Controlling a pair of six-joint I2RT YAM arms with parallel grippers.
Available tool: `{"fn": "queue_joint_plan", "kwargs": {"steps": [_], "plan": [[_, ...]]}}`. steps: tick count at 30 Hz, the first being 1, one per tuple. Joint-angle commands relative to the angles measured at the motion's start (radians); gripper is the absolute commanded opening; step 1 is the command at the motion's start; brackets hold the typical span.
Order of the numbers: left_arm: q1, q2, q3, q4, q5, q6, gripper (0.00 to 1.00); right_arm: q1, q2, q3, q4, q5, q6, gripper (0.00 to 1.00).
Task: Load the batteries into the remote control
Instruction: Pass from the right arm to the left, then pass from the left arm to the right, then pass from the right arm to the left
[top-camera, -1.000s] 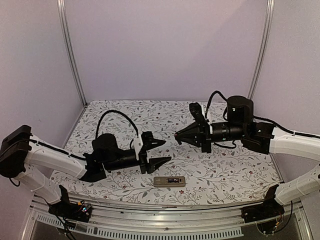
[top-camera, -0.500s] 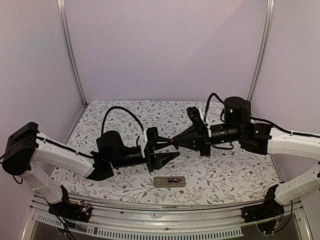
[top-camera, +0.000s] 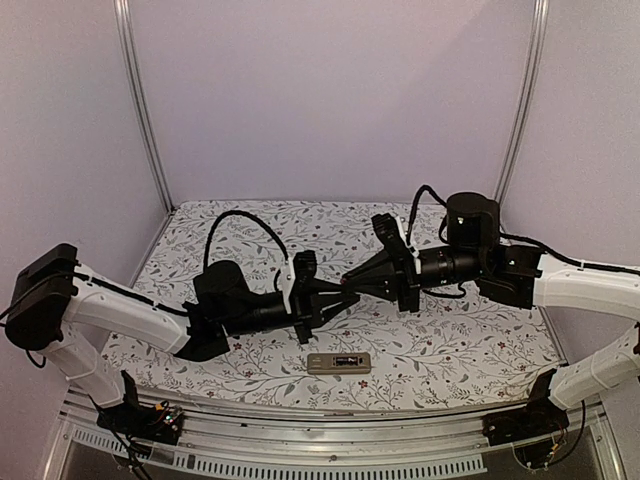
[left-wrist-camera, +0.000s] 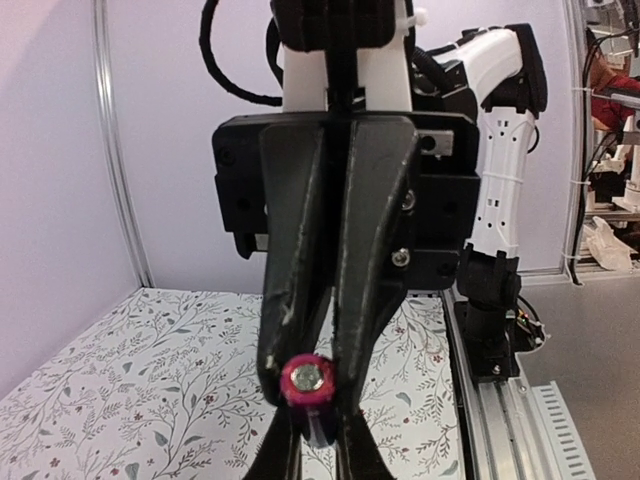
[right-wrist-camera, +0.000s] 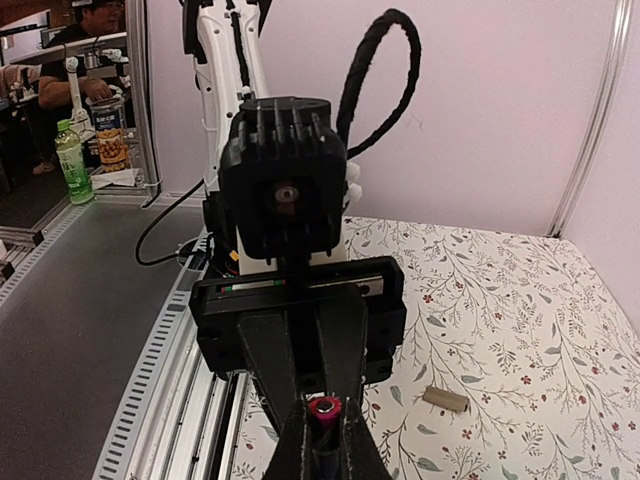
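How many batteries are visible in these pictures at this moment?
1: the battery is held in the air by the left gripper and right gripper together. More may hide in the remote control.

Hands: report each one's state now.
Left hand: closed on the battery.
Right hand: closed on the same battery.

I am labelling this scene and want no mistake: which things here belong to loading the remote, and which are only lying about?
Belong to the job:
pink-ended dark cylindrical battery, gripped by left claw and right claw together; slim tan rectangular remote control on the flowered tablecloth.

Lying about:
green plastic bottle outside the cell.
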Motion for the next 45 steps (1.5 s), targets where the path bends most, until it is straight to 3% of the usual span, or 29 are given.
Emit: {"fn": "queue_joint_plan", "kwargs": {"steps": [1,2,5,7,13,19,28,31,32,34,38,42,45], "plan": [[-0.010,0.012,0.020,0.020,-0.006,0.010,0.00,0.011,0.013,0.014,0.003,0.004,0.020,0.00],[-0.011,0.012,0.020,0.021,-0.005,0.010,0.00,0.010,0.012,0.013,0.003,0.005,0.021,0.00],[-0.011,0.012,0.018,0.022,-0.007,0.011,0.00,0.011,0.014,0.011,0.003,0.028,0.045,0.25],[-0.011,0.008,0.013,0.027,-0.008,0.014,0.00,0.010,0.012,-0.001,0.006,0.030,0.057,0.30],[-0.012,0.010,0.014,0.023,0.004,0.025,0.00,0.010,0.014,-0.024,0.020,0.009,0.075,0.20],[-0.014,0.003,0.015,0.030,0.013,0.034,0.00,0.010,0.007,-0.055,0.019,0.047,0.079,0.19],[-0.016,0.007,0.013,0.027,0.022,0.039,0.01,0.010,0.015,-0.053,-0.002,0.047,0.087,0.04],[-0.015,-0.016,0.002,-0.022,0.016,0.052,0.71,0.010,0.005,-0.031,-0.069,0.083,0.062,0.00],[-0.015,-0.033,-0.007,-0.049,0.005,0.060,0.81,0.009,0.000,-0.024,-0.099,0.110,0.045,0.00],[-0.014,-0.078,-0.030,-0.105,-0.039,0.061,0.87,0.010,-0.016,-0.021,-0.155,0.182,0.012,0.00],[0.006,-0.173,-0.054,-0.230,-0.092,-0.015,0.86,0.016,-0.046,-0.030,-0.218,0.336,-0.062,0.00],[0.042,-0.206,0.004,-0.376,-0.147,-0.222,0.69,0.066,-0.017,-0.022,-0.200,0.470,-0.175,0.00],[0.061,-0.200,0.052,-0.473,-0.157,-0.336,0.64,0.094,0.036,0.005,-0.183,0.541,-0.286,0.00]]}}
